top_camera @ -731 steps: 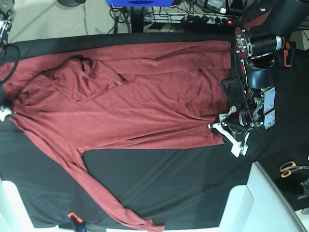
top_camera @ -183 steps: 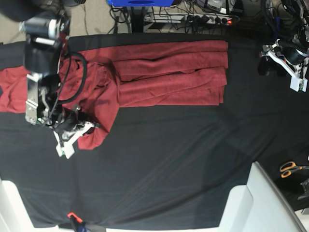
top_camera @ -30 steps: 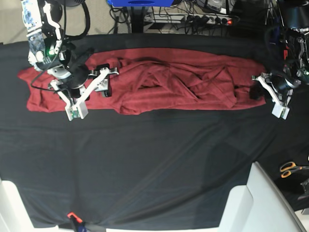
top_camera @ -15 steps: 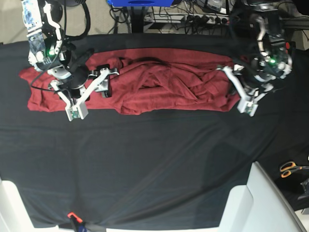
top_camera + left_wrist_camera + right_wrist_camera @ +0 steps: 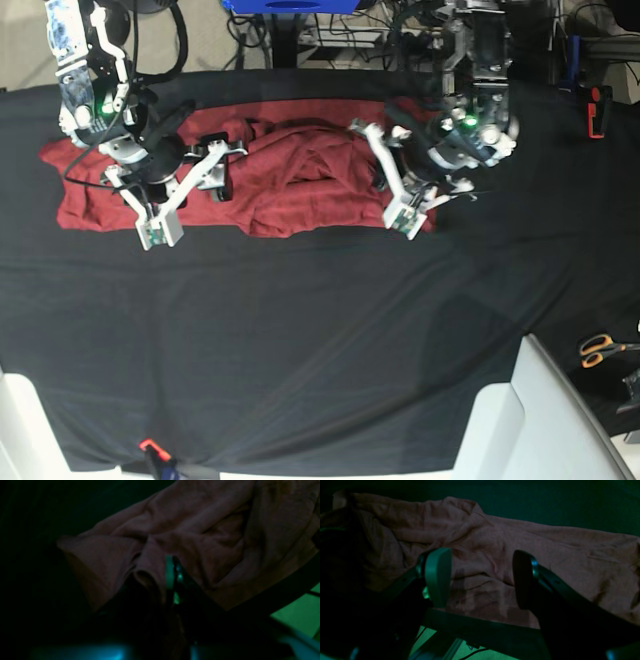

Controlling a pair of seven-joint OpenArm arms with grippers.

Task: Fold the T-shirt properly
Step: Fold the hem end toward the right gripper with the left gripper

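Left end effector point(image 5: 392, 180) is pinched shut on a fold of the soft rust-red long-sleeved knit T-shirt point(image 5: 300, 180), which lies bunched in a long strip across the far side of the black cloth-covered surface point(image 5: 300, 340). Right end effector point(image 5: 185, 190) hangs with jaws wide over the other end of the strip, gripping nothing. To make the fold well, the pinched edge should travel low and level toward the opposite end, kept square with the strip's long edges. The free end probably needs pinning so the cloth does not drag. Loose wrinkles at mid-strip could trap bulk.
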